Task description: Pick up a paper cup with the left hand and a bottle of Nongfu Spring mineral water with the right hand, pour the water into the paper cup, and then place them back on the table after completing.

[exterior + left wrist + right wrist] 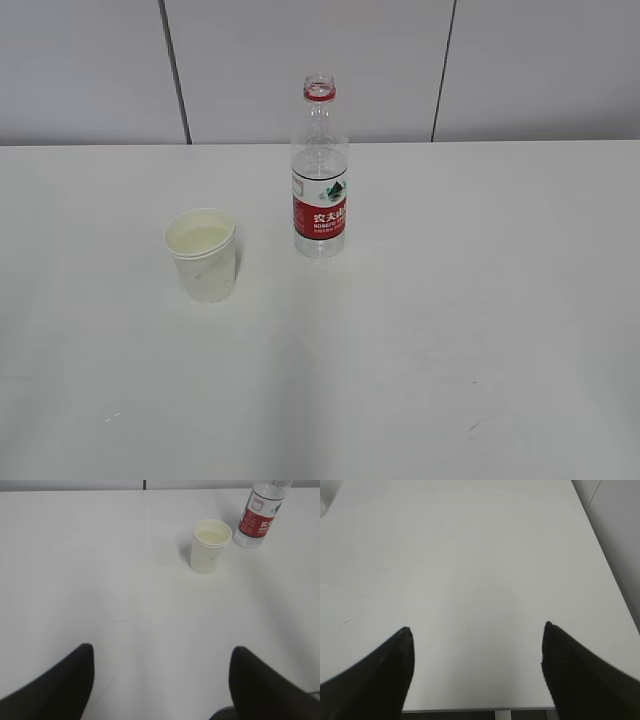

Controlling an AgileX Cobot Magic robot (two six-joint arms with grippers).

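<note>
Standing near desk [480, 350] back edge: cup [203, 255] empty, bottle [320, 170] uncapped. Both pincers [160, 680] [477, 665] gaping apart, holding nothing. Bumping bottle risking spilling.

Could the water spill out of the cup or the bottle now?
Maybe. The paper cup looks empty, so a bump from a pincer would slosh no water out. The bottle stands open, with no cap, looks nearly empty and is close beside the cup, so it might tip easily.
</note>
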